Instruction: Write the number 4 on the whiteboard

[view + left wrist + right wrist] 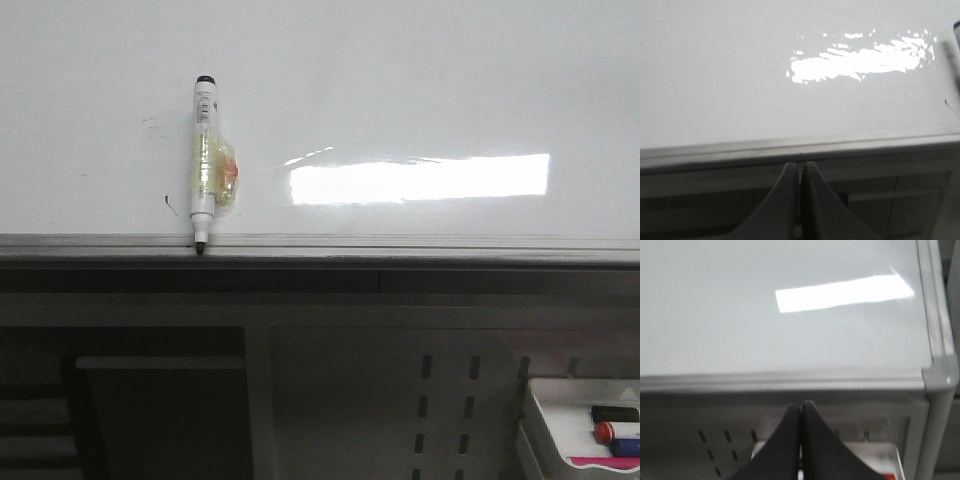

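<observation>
Whiteboard (pixel 420 90) lies flat ahead, glossy white, grey metal near edge, bright glare patch, faint smudges; no digit 4 drawn on it. Marker (pixel 204 160) lies on board, tip over near edge, tiny black tick (pixel 170 205) beside it. Left hand (pixel 799 172) and right hand (pixel 801 412) both pinched closed, empty, low before board edge

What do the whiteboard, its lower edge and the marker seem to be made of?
Whiteboard: glossy white coated surface, shown by the bright glare patch. Lower edge: grey ribbed strip, probably metal. Marker: likely plastic, white barrel with black ends.
</observation>
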Tool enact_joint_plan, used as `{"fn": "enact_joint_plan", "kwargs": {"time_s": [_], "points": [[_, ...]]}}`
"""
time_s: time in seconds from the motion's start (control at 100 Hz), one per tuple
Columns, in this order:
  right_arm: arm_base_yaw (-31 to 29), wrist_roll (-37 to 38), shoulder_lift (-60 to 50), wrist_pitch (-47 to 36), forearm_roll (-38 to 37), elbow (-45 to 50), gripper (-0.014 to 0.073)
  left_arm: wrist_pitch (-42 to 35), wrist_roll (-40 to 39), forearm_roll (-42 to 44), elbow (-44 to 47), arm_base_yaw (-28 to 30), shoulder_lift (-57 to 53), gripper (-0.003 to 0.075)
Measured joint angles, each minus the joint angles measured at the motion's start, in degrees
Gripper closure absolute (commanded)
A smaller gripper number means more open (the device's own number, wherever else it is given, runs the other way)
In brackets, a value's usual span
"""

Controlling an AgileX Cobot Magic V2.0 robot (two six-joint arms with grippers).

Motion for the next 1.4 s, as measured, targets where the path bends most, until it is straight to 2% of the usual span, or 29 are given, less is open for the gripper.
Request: {"fn": "enact_joint_plan", "kwargs": {"time_s": [0.17, 0.3, 0.38, 0.46, 0.55, 0.63, 0.75, 0.81, 0.88, 0.9, 0.93, 0.95, 1.01, 1.05, 1.14, 1.24, 1.33, 1.4], "points": [[0.0, 0.0, 0.0, -10.2, 0.0, 0.0, 0.0631, -8.3, 0.0, 0.0, 0.0, 0.0, 0.0, 0.0741], [0.0, 0.0, 0.0, -11.3, 0.0, 0.0, 0.0631, -14.5, 0.0, -1.0, 0.0, 0.0, 0.0, 0.0741], [0.0, 0.0, 0.0, -9.5, 2.0, 0.0, 0.0634, -16.9, 0.0, -5.1, 0.0, 0.0, 0.0, 0.0741], [0.0, 0.0, 0.0, -6.4, 5.4, 0.0, 0.0634, -15.4, 0.0, -7.5, -0.2, 0.0, 0.0, 0.0741], [0.0, 0.0, 2.0, -3.2, 7.5, -1.6, 0.0634, -8.5, 0.0, -8.1, -1.5, 0.0, 0.8, 0.0741], [0.0, 0.0, 6.7, 0.9, 8.1, -5.5, 0.0634, -3.1, 0.0, -6.8, -4.9, 0.0, 4.0, 0.0741], [0.0, 0.0, 14.5, 9.1, 8.5, -12.6, 0.0638, -1.1, 0.0, -4.2, -10.4, 0.0, 10.5, 0.0736], [0.0, 0.0, 17.8, 12.5, 8.5, -15.7, 0.0638, -1.1, 0.0, -3.8, -12.7, 0.0, 14.2, 0.069], [0.0, 0.0, 21.0, 13.9, 8.5, -18.6, 0.0638, -1.1, 0.0, -3.6, -14.6, -0.1, 18.8, 0.054], [0.0, 0.0, 21.7, 14.0, 8.5, -19.3, 0.0638, -1.1, 0.0, -3.6, -14.9, -0.3, 20.2, 0.0462], [0.0, 0.0, 22.8, 14.0, 8.5, -20.0, 0.0638, -1.3, 0.0, -3.9, -15.6, -0.8, 22.2, 0.0402], [0.0, 0.0, 23.2, 13.8, 8.5, -20.0, 0.0638, -1.7, 0.0, -4.4, -16.0, -1.2, 23.7, 0.0328], [0.0, 0.0, 24.5, 13.2, 8.5, -20.4, 0.0638, -4.2, 0.0, -6.7, -16.5, -3.0, 28.2, 0.022], [0.0, 0.0, 25.1, 13.1, 8.5, -20.4, 0.0638, -6.5, 0.0, -8.9, -16.6, -4.2, 30.7, 0.019], [0.0, 0.0, 25.7, 13.1, 8.5, -20.4, 0.0638, -14.4, 0.0, -11.8, -16.6, -8.1, 37.5, 0.023], [0.0, 0.0, 25.7, 13.2, 8.5, -20.4, 0.0638, -22.8, 0.0, -11.9, -17.0, -15.1, 44.6, 0.0325], [0.0, 0.0, 25.7, 13.2, 8.4, -20.4, 0.0638, -25.8, 0.0, -9.1, -18.7, -22.8, 50.4, 0.0389], [0.0, 0.0, 25.7, 13.2, 8.1, -20.4, 0.0638, -27.1, 0.0, -8.4, -20.3, -29.3, 54.7, 0.0398]]}}
